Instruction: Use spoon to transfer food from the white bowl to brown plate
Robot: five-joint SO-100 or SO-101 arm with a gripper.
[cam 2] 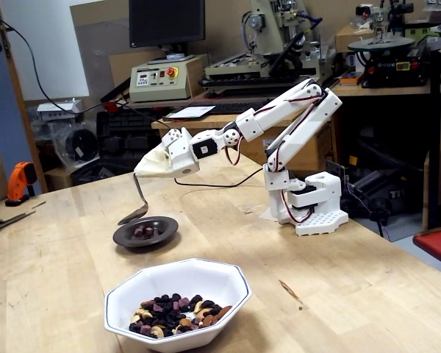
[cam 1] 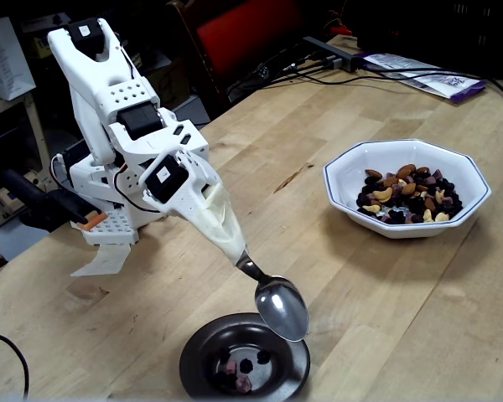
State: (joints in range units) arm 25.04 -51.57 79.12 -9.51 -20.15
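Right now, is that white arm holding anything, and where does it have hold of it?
It carries a metal spoon by the handle end, which disappears into a pale sleeve at the arm's tip. No gripper fingers show. The spoon's bowl looks empty, above the brown plate.
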